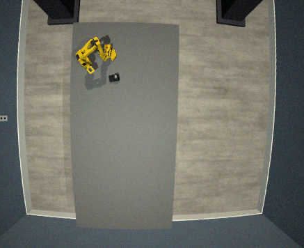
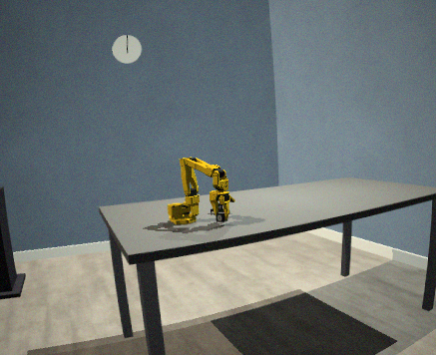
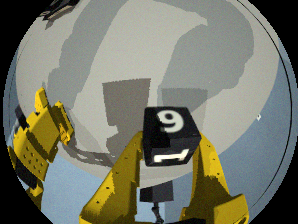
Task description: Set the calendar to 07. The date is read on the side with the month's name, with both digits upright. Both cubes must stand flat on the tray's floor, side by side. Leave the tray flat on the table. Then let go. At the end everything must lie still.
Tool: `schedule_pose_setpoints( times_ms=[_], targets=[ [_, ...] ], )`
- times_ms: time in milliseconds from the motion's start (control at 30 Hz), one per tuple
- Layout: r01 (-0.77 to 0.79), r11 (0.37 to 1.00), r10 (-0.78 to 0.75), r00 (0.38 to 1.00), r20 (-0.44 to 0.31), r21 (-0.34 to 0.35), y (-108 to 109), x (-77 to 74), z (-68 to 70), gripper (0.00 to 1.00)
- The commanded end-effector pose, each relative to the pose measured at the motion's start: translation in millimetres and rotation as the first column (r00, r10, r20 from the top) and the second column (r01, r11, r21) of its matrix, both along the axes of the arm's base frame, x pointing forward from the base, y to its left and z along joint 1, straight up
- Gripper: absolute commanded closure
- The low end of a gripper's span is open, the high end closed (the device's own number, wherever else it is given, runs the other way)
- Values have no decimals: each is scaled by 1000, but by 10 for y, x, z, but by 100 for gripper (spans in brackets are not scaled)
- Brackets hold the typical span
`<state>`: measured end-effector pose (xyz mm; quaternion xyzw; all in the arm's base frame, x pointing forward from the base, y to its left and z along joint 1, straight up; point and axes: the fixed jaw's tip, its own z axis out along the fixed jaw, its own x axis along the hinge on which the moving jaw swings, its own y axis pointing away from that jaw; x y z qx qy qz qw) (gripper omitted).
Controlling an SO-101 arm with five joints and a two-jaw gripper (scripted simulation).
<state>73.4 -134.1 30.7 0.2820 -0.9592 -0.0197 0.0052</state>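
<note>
Above the table (image 1: 126,139) (image 2: 300,209), beside the base (image 1: 108,52) (image 2: 181,214) (image 3: 40,140) of the yellow arm, holds a black cube (image 2: 220,217) (image 3: 172,122) in the gripper (image 1: 90,70) (image 2: 220,211) (image 3: 170,135), fingers clamped on opposite sides. Shows what reads as a 9 on one face and a 1 on the next; presumably needs turning or lifting so that a wanted digit can face the month side. Gripped from the flanks, probably to leave those two faces free. Just apart from the arm, on the table, places the dark tray (image 1: 110,80) (image 3: 55,13), apparently with a pale mark on or in it; cannot tell month or second cube. Combines sharp-edged, matt black cube with white numerals, angular yellow fingers dotted with small holes, and smooth grey tabletop. Risks slipping or tilting during any turn.
</note>
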Motion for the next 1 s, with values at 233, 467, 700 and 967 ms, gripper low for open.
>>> schedule_pose_setpoints(
  times_ms=[233,467,700,967],
  targets=[
    [-1,999,3,1000,30,-51,-43,14,340,100],
    [-1,999,3,1000,30,-51,-33,8,384,100],
    [-1,999,3,1000,30,-51,-33,8,384,100],
    [-1,999,3,1000,30,-51,-33,8,384,100]
  ],
)
